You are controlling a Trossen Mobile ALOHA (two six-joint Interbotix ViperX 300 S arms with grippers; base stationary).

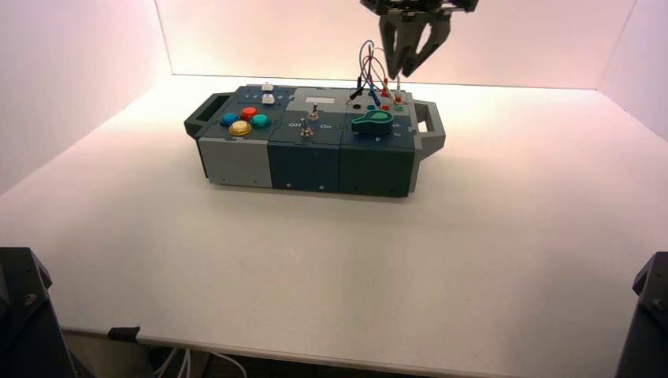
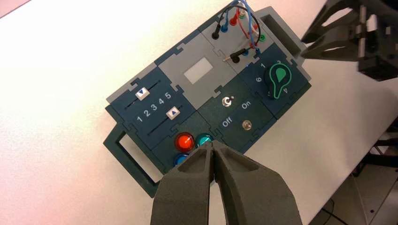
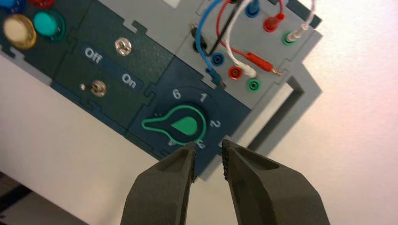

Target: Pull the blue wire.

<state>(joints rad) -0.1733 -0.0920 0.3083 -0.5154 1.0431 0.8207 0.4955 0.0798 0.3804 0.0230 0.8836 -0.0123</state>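
The blue wire (image 3: 201, 35) loops up from the box's socket panel (image 3: 263, 42). One blue plug (image 3: 215, 75) lies loose on the panel beside the blue socket (image 3: 217, 59), its metal tip bare. Its other blue plug (image 3: 253, 8) stands in a socket at the panel's far side. My right gripper (image 1: 403, 69) hangs open above the wire loops (image 1: 369, 57), holding nothing. In the right wrist view its fingertips (image 3: 209, 152) stand apart over the box's edge by the green knob (image 3: 180, 124). My left gripper (image 2: 212, 146) is shut and empty, back from the box's button end.
Red (image 3: 256, 60), white (image 3: 244, 69) and black (image 3: 213, 44) leads crowd the same panel. Two toggle switches (image 3: 97, 87) sit by the Off and On lettering. Coloured buttons (image 1: 244, 120) and two sliders (image 2: 157, 103) fill the box's left end. Handles (image 1: 429, 126) stick out at both ends.
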